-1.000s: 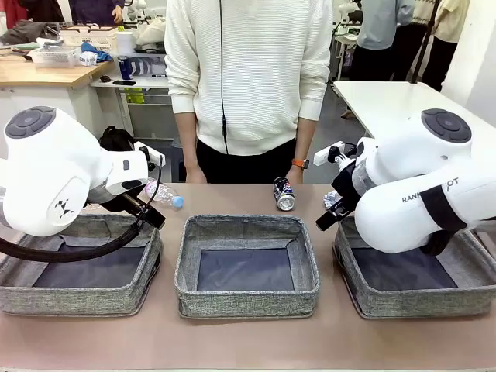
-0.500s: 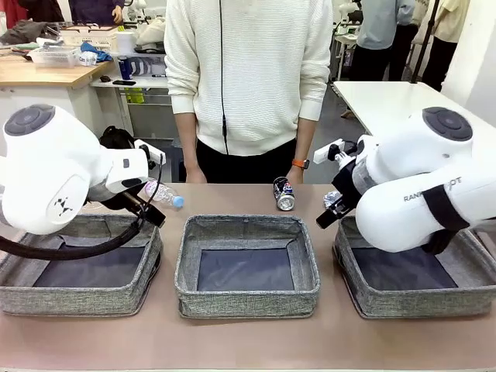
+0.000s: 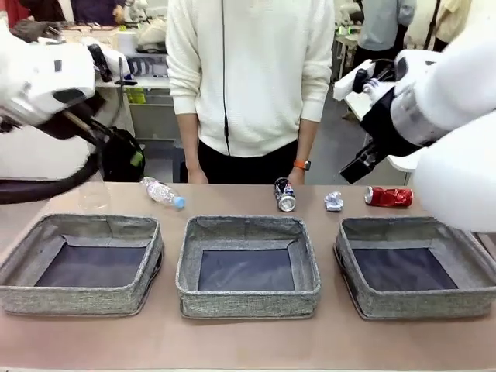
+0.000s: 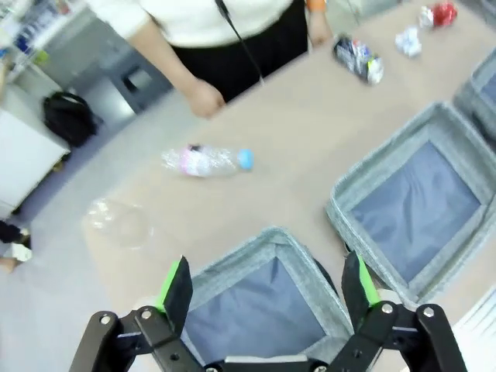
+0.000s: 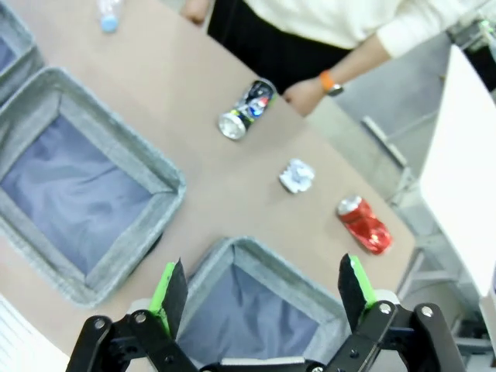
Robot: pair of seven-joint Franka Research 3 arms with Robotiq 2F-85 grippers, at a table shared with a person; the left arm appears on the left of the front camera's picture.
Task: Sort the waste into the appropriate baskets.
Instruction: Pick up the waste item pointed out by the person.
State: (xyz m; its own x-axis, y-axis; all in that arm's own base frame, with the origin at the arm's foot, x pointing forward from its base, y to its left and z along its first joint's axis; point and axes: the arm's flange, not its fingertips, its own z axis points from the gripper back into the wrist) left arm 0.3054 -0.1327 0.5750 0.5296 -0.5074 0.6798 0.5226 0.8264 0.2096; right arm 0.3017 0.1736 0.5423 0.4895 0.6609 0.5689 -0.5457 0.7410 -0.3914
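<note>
Three grey baskets stand in a row: left (image 3: 23, 260), middle (image 3: 246, 225), right (image 3: 415, 226). Behind them on the table lie a clear bottle with a blue cap (image 3: 161, 192), a dark blue-silver can (image 3: 284, 194), a crumpled paper ball (image 3: 333, 201) and a crushed red can (image 3: 388, 197). A clear plastic cup (image 4: 116, 222) lies left of the bottle (image 4: 205, 160). My left gripper (image 4: 267, 279) hangs open and empty high over the left basket (image 4: 256, 244). Over the right basket (image 5: 229, 249), my right gripper (image 5: 261, 280) is open and empty too.
A person in a white sweater stands at the far edge, one hand (image 3: 295, 177) just behind the dark can. A white table (image 3: 372, 97) stands at the back right. Bare tabletop runs along the front of the baskets.
Both arms have lifted from low beside the outer baskets to high above the table. The red can, hidden behind the right arm before, is now uncovered. The waste has not moved.
</note>
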